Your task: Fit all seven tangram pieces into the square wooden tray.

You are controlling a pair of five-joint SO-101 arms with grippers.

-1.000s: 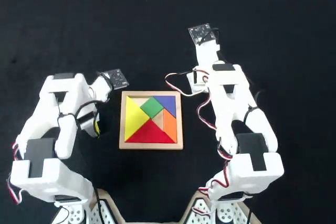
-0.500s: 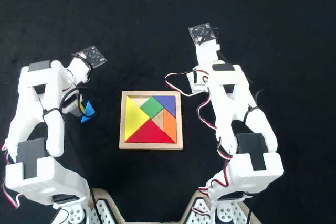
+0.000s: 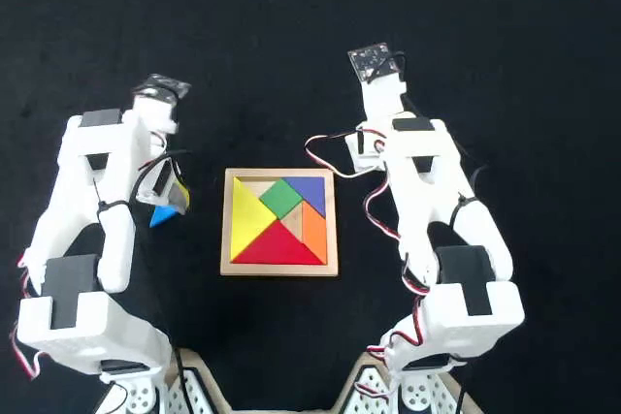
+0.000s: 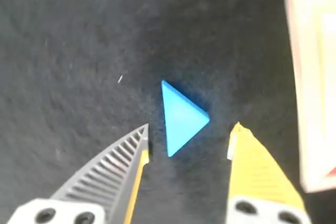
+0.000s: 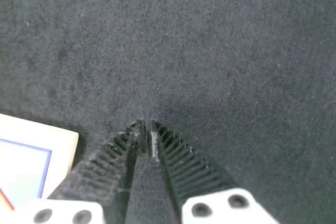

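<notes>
Left arm swung inward; pincer wide, astride small blue wooden triangle on black tabletop. Risk: off-centre closure skids piece, slanted edges slip. Right pincer closed, empty, nr square wooden tray.

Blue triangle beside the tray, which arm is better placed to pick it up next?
Left. The left gripper hangs open right over the blue triangle, one finger on each side. The right gripper is shut over bare cloth on the other side of the tray.
</notes>
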